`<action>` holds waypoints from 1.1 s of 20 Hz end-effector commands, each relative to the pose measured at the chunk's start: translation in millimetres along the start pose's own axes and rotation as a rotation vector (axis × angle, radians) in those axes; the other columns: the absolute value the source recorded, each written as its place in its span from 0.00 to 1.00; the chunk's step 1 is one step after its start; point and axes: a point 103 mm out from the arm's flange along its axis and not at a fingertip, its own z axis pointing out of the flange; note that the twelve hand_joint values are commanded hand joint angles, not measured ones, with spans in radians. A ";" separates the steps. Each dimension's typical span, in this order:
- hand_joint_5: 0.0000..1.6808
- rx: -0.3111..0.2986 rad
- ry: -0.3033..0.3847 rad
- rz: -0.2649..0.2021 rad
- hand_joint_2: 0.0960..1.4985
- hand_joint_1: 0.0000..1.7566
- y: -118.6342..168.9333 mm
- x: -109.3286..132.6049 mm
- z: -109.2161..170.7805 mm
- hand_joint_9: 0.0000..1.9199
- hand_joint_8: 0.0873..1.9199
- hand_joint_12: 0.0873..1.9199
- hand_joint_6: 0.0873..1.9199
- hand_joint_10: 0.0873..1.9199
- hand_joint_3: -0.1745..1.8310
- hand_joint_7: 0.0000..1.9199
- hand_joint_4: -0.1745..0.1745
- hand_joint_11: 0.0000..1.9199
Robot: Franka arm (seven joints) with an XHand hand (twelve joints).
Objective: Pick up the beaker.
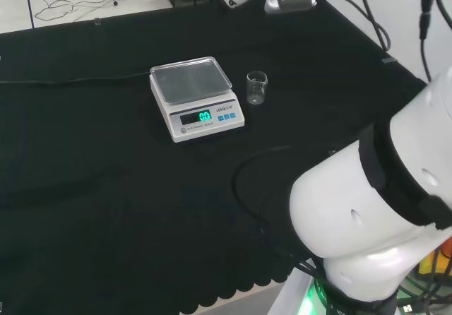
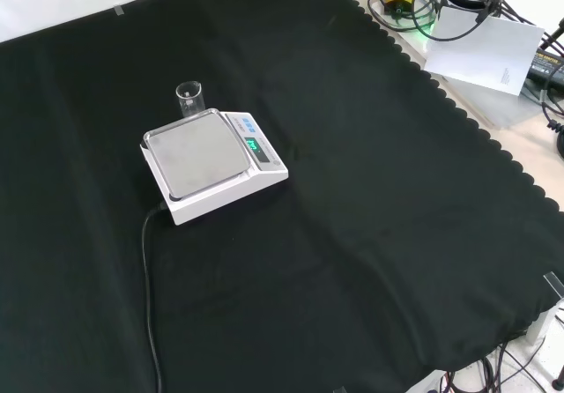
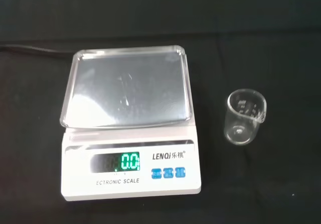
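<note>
A small clear beaker (image 1: pixel 256 87) stands upright on the black cloth, just right of a white scale in the head view. In the front view the beaker (image 2: pixel 189 99) stands behind the scale's far corner. The wrist view looks down on the beaker (image 3: pixel 244 117), which looks empty and stands beside the scale. The arm's white links (image 1: pixel 381 209) rise at the head view's right.
A white digital scale (image 1: pixel 197 98) with a steel pan and a lit green display sits mid-cloth, also seen as the scale (image 2: pixel 211 163) and the scale (image 3: pixel 129 126). Its black cable (image 2: pixel 148 278) runs toward the front edge. Black cloth (image 2: pixel 370 199) spreads wide around them.
</note>
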 end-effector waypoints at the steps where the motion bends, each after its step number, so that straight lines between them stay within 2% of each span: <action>1: 0.25 -0.017 -0.029 0.005 0.63 0.34 49.6 -17.2 31.2 0.13 0.27 0.62 0.00 0.38 0.15 0.10 0.47 0.00; 3: 0.25 -0.015 -0.051 0.014 0.63 0.34 60.0 -23.2 43.1 0.13 0.27 0.62 0.00 0.38 0.15 0.10 0.46 0.00; 7: 0.26 0.040 -0.075 0.030 0.63 0.35 83.6 -38.3 66.2 0.13 0.27 0.62 0.00 0.38 0.15 0.10 0.46 0.00; 10: 0.26 0.035 -0.098 0.027 0.62 0.35 94.2 -45.2 79.4 0.13 0.27 0.62 0.00 0.38 0.15 0.10 0.46 0.00; 22: 0.27 0.120 -0.073 0.009 0.62 0.35 130.8 -66.3 120.0 0.14 0.27 0.62 0.00 0.37 0.16 0.11 0.45 0.00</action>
